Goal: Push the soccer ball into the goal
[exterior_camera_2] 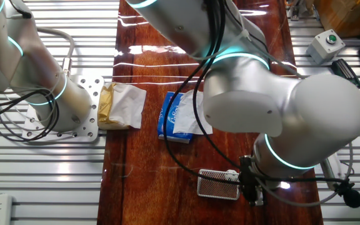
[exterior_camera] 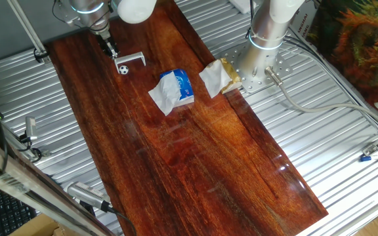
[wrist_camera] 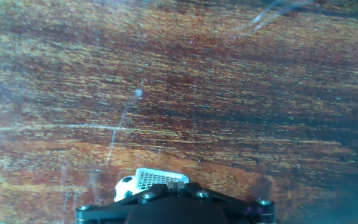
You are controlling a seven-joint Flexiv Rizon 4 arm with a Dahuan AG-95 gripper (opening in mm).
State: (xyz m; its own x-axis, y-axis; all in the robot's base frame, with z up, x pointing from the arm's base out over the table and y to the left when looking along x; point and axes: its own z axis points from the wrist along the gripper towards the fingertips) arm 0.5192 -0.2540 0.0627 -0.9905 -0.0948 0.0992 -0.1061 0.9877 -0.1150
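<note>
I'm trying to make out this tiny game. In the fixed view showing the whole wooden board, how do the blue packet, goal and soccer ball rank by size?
1. Blue packet, with its tissue, clearly largest.
2. Goal, a small frame.
3. Soccer ball, smallest.

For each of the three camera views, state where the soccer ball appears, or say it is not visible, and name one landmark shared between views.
One fixed view: soccer ball upper left, just below the goal, beside the gripper.
The other fixed view: ball partly visible at the goal's upper right edge; the arm blocks the rest.
Hand view: ball at bottom edge, left of centre, touching the goal.
Shared landmark: the goal.
</note>
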